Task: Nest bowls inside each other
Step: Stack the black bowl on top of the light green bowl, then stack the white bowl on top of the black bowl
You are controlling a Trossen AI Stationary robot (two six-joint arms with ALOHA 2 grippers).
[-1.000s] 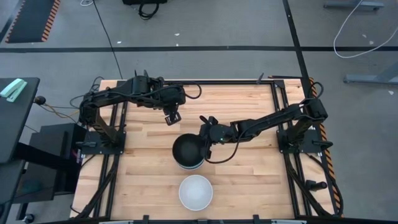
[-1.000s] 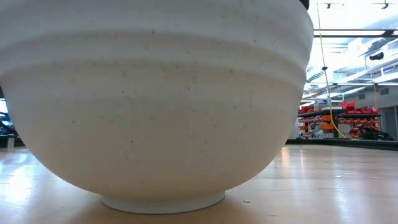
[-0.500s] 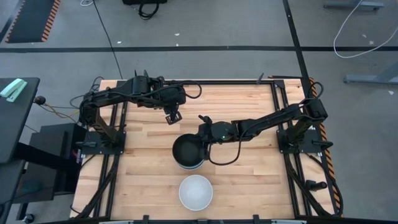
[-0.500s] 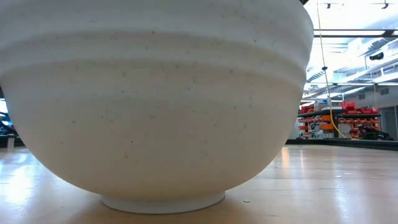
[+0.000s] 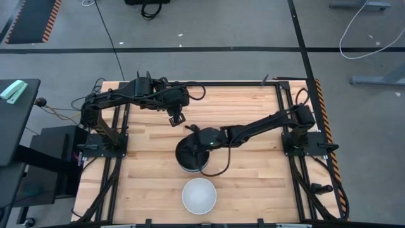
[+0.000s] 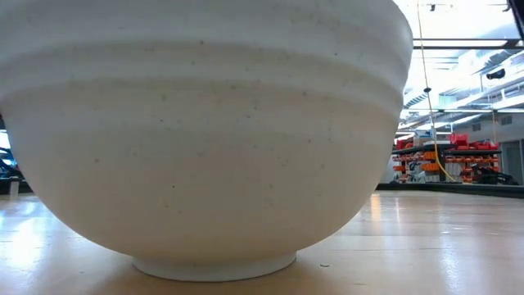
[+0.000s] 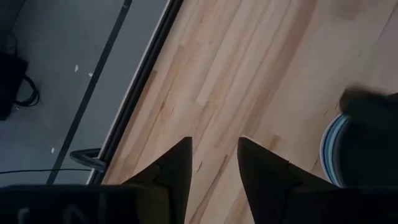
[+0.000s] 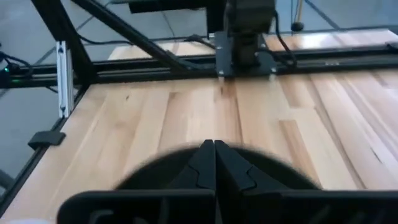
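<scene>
A stack of bowls stands mid-table, a black bowl (image 5: 188, 155) on top and a blue rim (image 5: 193, 170) showing beneath it; the stack also shows in the left wrist view (image 7: 364, 143). A white bowl (image 5: 199, 195) stands on its foot near the table's near edge and fills the low view (image 6: 205, 131). My right gripper (image 5: 192, 132) is shut, over the left part of the black bowl (image 8: 155, 171). My left gripper (image 5: 176, 118) is open and empty, above the table beyond the stack's far left. My right gripper's shut fingers (image 8: 214, 158) point toward the table's left over the black bowl's left part; whether they touch the bowl, I cannot tell.
Black frame rails (image 5: 278, 107) run along the table's left, right and far edges. Bare wood (image 5: 145, 183) lies left and right of the two bowls. The left arm's base (image 8: 245, 43) stands at the far left side.
My right gripper has gone toward the table's left, from the stack's right rim to above its left part. The stack and the white bowl have stayed in place.
</scene>
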